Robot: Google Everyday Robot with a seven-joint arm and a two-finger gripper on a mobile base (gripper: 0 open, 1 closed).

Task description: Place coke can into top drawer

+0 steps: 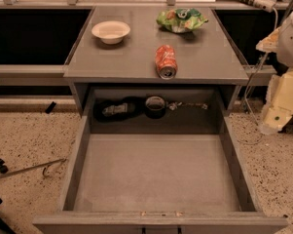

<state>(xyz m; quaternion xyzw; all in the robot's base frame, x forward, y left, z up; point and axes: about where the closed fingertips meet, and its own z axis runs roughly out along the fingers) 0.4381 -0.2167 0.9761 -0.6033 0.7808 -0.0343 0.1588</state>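
Note:
The coke can (166, 61) lies on its side on the grey cabinet top (117, 62), near the front edge, silver end toward me. The top drawer (158, 221) is pulled fully out below it; its flat bottom is bare. My gripper (280, 97) is at the right edge of the view, cream and white, beside the cabinet's right side and to the right of the can, level with the drawer's back. It holds nothing that I can see.
A white bowl (111, 31) stands at the back left of the cabinet top and a green-and-orange chip bag (181, 20) at the back right. Dark clutter and a tape roll (155, 106) sit behind the drawer. A metal rod (29, 169) lies on the speckled floor to the left.

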